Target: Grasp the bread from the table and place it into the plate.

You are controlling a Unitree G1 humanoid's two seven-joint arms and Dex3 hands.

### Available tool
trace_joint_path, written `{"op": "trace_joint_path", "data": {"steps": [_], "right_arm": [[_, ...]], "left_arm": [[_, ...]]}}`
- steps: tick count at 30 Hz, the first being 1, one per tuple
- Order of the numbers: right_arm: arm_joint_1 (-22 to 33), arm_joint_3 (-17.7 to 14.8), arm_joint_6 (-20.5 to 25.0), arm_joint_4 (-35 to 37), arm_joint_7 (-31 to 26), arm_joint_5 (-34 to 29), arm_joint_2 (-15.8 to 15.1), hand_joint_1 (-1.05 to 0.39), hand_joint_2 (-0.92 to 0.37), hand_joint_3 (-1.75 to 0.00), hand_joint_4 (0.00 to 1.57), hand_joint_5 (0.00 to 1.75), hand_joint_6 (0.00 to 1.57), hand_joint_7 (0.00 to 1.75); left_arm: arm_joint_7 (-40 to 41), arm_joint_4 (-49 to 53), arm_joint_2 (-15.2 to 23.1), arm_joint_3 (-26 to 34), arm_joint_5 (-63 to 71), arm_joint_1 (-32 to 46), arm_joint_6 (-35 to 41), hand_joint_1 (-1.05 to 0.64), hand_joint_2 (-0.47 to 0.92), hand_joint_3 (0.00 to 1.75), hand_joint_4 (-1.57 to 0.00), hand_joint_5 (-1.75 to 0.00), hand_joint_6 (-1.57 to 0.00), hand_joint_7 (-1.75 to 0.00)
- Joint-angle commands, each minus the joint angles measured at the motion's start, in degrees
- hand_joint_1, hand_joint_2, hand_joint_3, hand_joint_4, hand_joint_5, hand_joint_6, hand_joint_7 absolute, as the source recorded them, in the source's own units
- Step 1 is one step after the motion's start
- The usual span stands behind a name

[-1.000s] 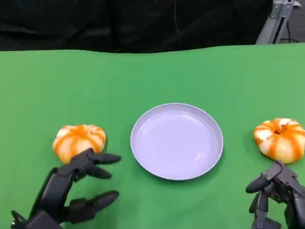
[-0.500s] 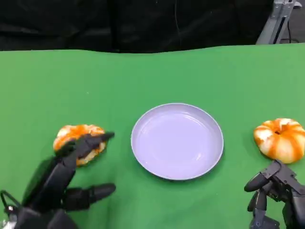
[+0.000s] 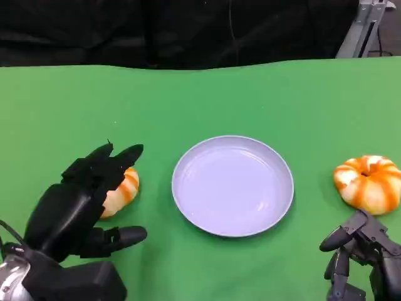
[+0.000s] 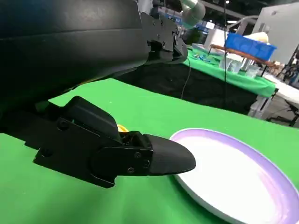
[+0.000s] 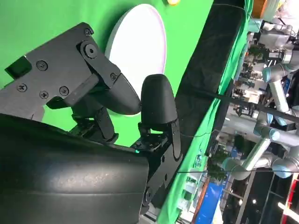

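The left robot hand (image 3: 78,207) reaches over the green desk (image 3: 200,100) with its black fingers arched above the bread (image 3: 119,189) to the left of the plate (image 3: 232,185). Upper fingers (image 3: 116,160) lie across the top of the bread and a lower one stretches out on the desk side nearer the robot, so the bread sits between them; whether the fingers actually press on it cannot be told, and the bread rests on the desk, not lifted. In the left wrist view one blunt black fingertip (image 4: 159,156) points toward the plate's rim (image 4: 243,177), with a small yellow-orange sliver of the bread (image 4: 122,128) just behind it.

The right robot hand (image 3: 360,254) hangs low, to the plate's right and nearer the robot, fingers curled downward and holding nothing. A second bread (image 3: 368,182) lies on the desk just beyond that hand, right of the plate, apart from the fingers.

Both breads are round, pumpkin-like buns, ribbed in orange and cream stripes with a slightly glossy crust. The plate is a shallow, smooth, pale lavender disc with a raised rim. The desk surface is a flat matte green cloth, ending at a black drape behind the plate.
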Motion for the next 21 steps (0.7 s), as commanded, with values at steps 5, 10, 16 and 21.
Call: {"op": "trace_joint_path", "data": {"steps": [5, 10, 16, 21], "right_arm": [[-0.9, -0.5, -0.5, 1.3, -0.5, 0.7, -0.3, -0.40, -0.51, -1.53, 0.87, 1.75, 0.61, 1.75], [-0.9, -0.5, -0.6, 1.4, -0.5, 0.7, -0.3, -0.40, -0.51, -1.54, 0.87, 1.75, 0.62, 1.75], [-1.0, -0.5, -0.6, 1.4, -0.5, 0.7, -0.3, -0.40, -0.50, -1.54, 0.87, 1.75, 0.62, 1.75], [-0.5, -0.5, -0.7, 1.4, -0.4, 0.6, -0.5, -0.42, -0.50, -1.53, 0.87, 1.75, 0.61, 1.75]], "left_arm": [[2.0, -5.1, 3.4, -2.2, 7.8, -3.5, 10.2, -0.72, 0.92, 0.22, -0.01, 0.00, -0.04, -0.14], [2.6, -5.5, 4.1, -3.3, 7.3, -3.5, 11.3, -0.72, 0.92, 0.21, -0.01, 0.00, -0.05, -0.13], [3.0, -5.6, 4.6, -4.0, 6.8, -3.6, 11.8, -0.72, 0.92, 0.21, -0.01, 0.00, -0.05, -0.12], [-0.7, -3.3, 4.3, -8.6, 15.1, -8.3, 22.2, -0.63, 0.92, 0.04, -0.10, -0.08, -0.15, -0.07]]}}
